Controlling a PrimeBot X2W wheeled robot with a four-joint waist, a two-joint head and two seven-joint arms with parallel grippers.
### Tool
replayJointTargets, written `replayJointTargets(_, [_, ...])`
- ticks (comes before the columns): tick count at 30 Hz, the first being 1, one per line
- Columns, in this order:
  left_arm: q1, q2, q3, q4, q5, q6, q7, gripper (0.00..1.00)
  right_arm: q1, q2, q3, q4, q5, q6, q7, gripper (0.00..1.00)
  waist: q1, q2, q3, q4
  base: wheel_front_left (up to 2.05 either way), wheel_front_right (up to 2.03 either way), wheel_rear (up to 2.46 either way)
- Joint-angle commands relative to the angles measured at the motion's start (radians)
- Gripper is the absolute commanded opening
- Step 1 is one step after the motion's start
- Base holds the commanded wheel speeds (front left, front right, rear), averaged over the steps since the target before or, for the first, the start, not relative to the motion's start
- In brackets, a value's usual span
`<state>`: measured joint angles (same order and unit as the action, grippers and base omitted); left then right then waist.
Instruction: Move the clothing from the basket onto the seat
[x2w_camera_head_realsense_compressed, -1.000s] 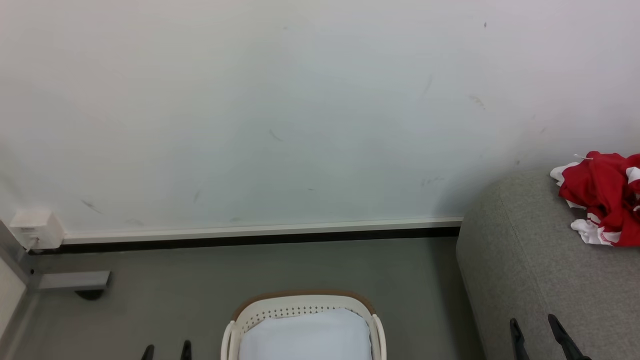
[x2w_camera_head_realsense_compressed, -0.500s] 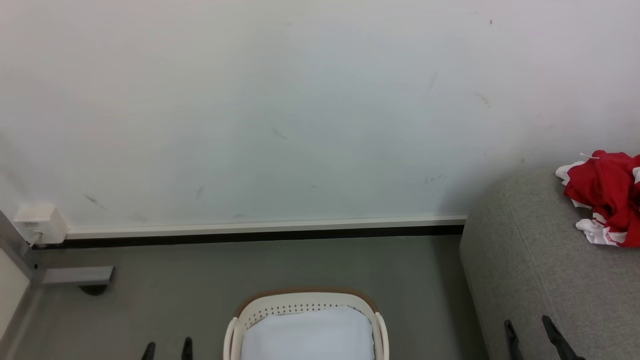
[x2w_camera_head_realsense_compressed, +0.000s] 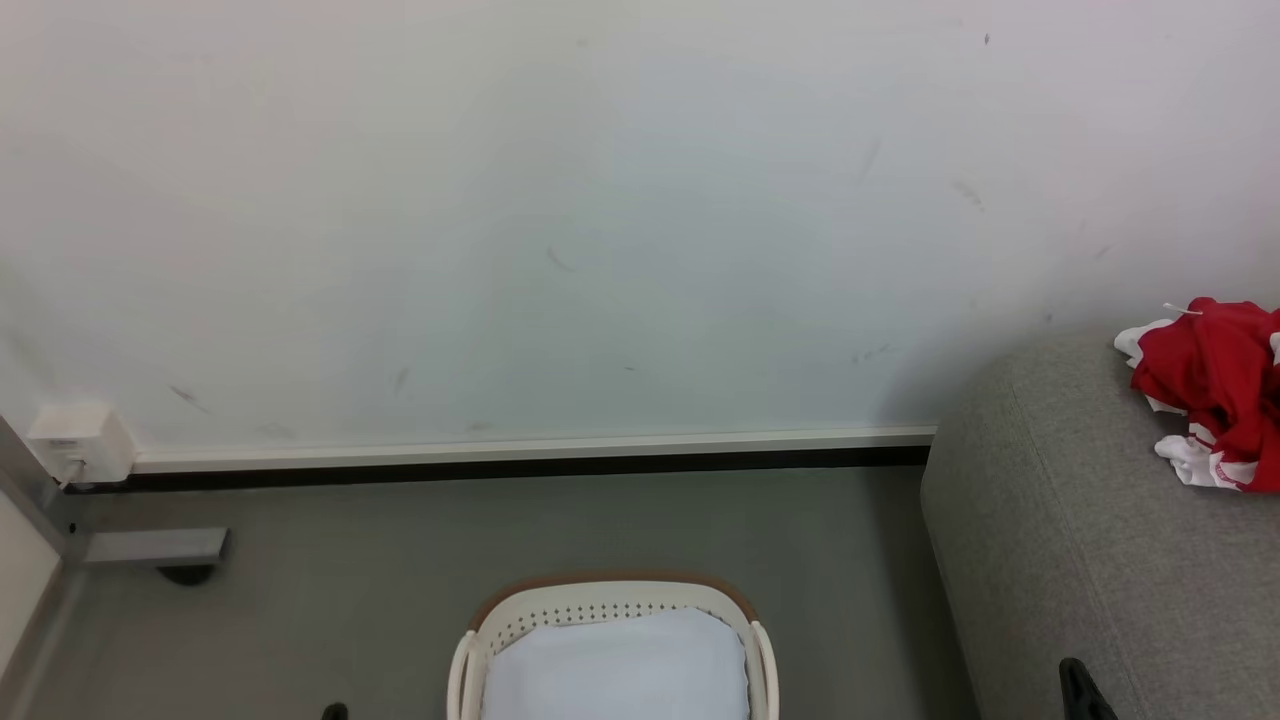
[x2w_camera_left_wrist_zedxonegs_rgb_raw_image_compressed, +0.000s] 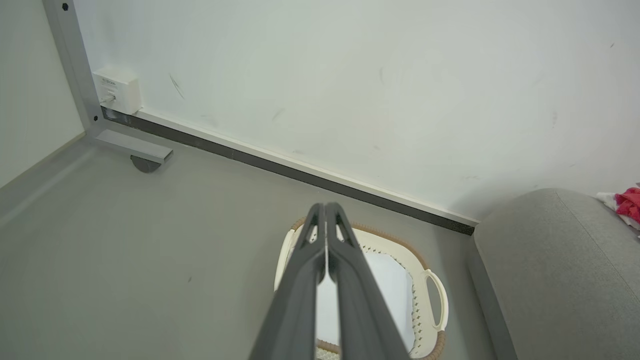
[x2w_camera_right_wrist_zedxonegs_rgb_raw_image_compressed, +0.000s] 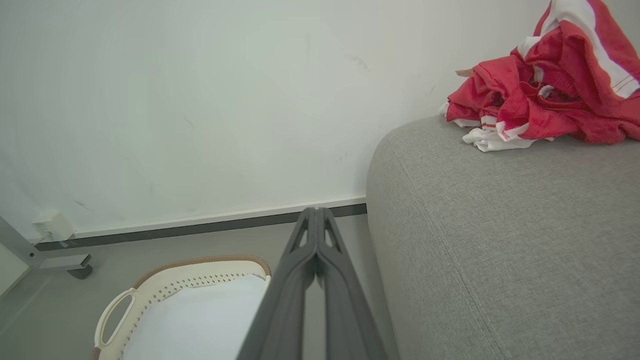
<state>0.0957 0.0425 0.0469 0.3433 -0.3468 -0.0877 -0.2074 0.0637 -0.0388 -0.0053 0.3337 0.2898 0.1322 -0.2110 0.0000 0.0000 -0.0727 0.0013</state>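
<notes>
Seat (x2w_camera_head_realsense_compressed: 1100, 560) at my right: big, grey, carries the clothing (x2w_camera_head_realsense_compressed: 1215, 390) as a bunched red-and-white heap near the wall, well apart from the basket (x2w_camera_head_realsense_compressed: 610, 590). The basket sits on the floor between my arms. Inside I see white liner (x2w_camera_head_realsense_compressed: 615, 670), no red. Its near part is cut off or hidden behind my fingers, so I'd confirm empty before calling done. Left gripper (x2w_camera_left_wrist_zedxonegs_rgb_raw_image_compressed: 325, 206) and right gripper (x2w_camera_right_wrist_zedxonegs_rgb_raw_image_compressed: 316, 211): fingers pressed together, holding nothing. Judgement: no regrasp needed, keep clear of rim and seat edge.
</notes>
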Motion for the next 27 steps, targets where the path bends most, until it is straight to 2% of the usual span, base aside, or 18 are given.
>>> replayJointTargets(1, [-0.030, 0.006, 0.004, -0.019, -0.038, -0.004, 0.007, 0.00, -0.029, -0.007, -0.006, -0.020, 0.038, 0.000, 0.005, 0.00, 0.0000, 0.0000, 0.001, 0.000, 0.00, 0.00, 0.00])
replayJointTargets(27, [-0.088, 0.008, 0.021, -0.052, -0.449, -0.017, 0.108, 0.00, -0.080, -0.010, -0.039, -0.047, 0.468, -0.001, 0.111, 0.00, 0.0000, 0.0000, 0.018, 0.000, 0.00, 0.00, 0.00])
